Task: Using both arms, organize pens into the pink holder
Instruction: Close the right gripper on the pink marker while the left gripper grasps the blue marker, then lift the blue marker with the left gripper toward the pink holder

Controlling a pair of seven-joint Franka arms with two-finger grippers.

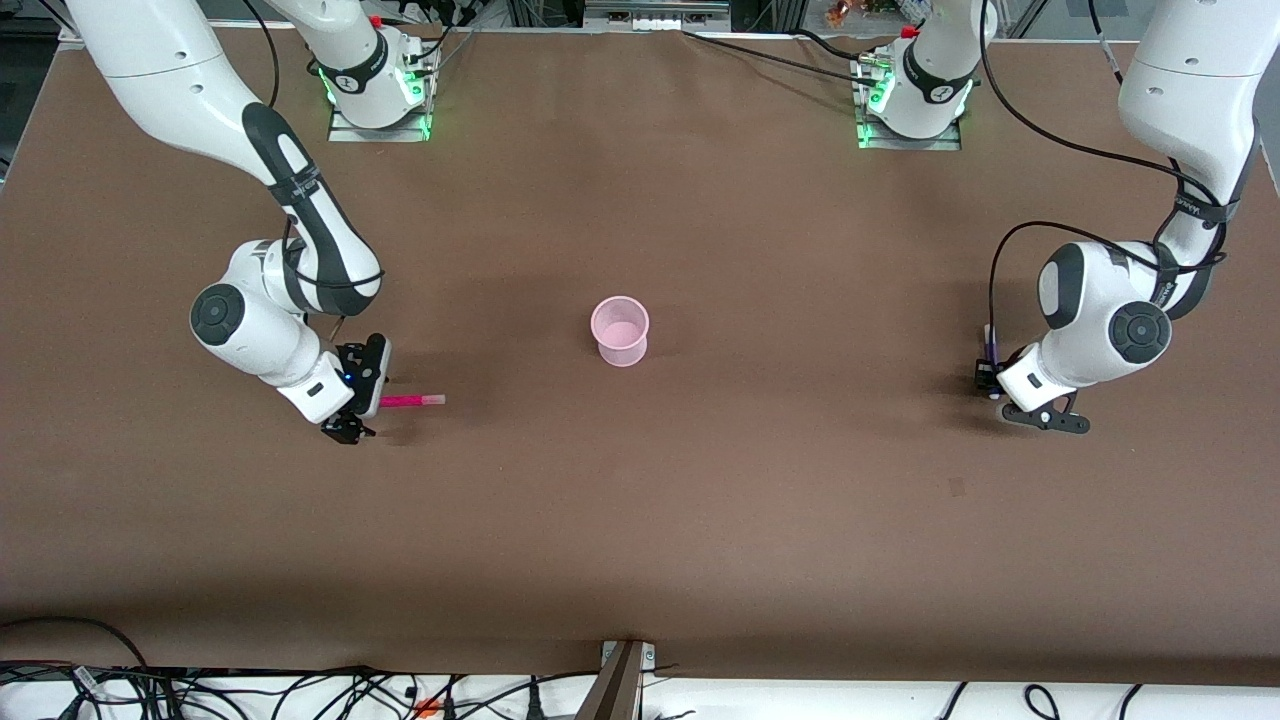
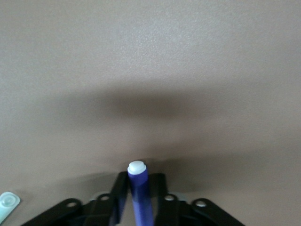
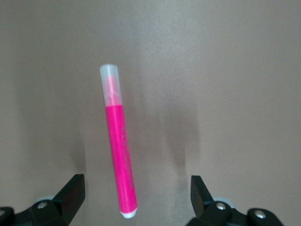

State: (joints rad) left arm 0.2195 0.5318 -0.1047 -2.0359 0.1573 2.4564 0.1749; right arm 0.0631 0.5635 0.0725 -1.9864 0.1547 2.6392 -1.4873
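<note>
Left claw [image 2: 139, 207] clamped on purple-blue pen [image 2: 140, 197], tail outward.

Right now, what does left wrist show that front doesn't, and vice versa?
Left wrist only: the left gripper shut on the purple pen, plus a pale green pen end beside it.
Front only: the pink holder mid-table, and the open right gripper at the magenta pen.
Both: the brown table and the left gripper.

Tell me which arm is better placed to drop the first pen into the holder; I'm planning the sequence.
Left. Its gripper is shut on the purple pen. The right gripper is open around the pink pen lying on the table. The pink holder stands midway.
</note>
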